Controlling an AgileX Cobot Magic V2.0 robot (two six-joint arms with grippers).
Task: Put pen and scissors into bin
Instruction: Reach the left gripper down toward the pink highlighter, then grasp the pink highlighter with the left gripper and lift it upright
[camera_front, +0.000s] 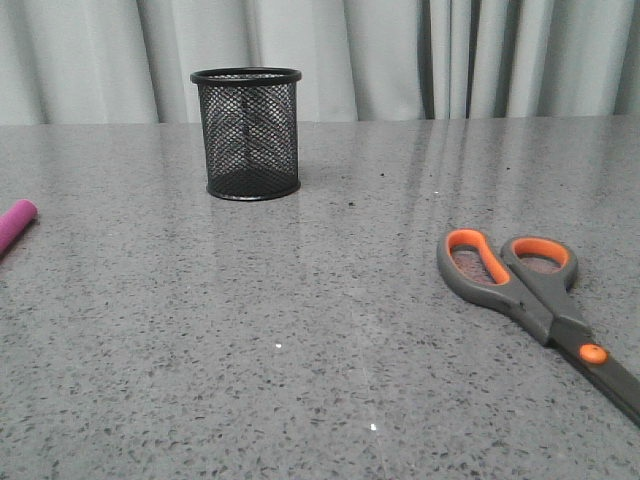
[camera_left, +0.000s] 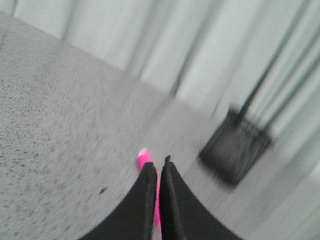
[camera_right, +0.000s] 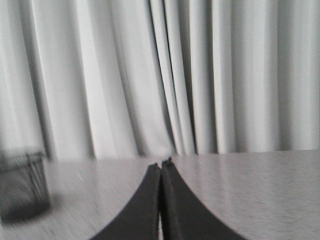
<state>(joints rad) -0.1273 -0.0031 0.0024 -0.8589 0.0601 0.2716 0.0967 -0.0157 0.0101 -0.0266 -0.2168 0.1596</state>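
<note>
The black wire-mesh bin (camera_front: 246, 134) stands upright at the back of the table, left of centre. Only one end of the magenta pen (camera_front: 15, 225) shows, lying on the table at the far left edge. The scissors (camera_front: 530, 290) lie flat at the right, handles toward the bin, blades running off the right edge. Neither gripper shows in the front view. In the blurred left wrist view my left gripper (camera_left: 159, 162) is shut, with the pen (camera_left: 144, 159) lying on the table just beyond and under its tips and the bin (camera_left: 235, 150) farther off. My right gripper (camera_right: 164, 162) is shut and empty.
The grey speckled table (camera_front: 300, 350) runs back to a pale curtain (camera_front: 400, 50). The bin (camera_right: 22, 192) shows blurred at the edge of the right wrist view. The scissors do not show in either wrist view.
</note>
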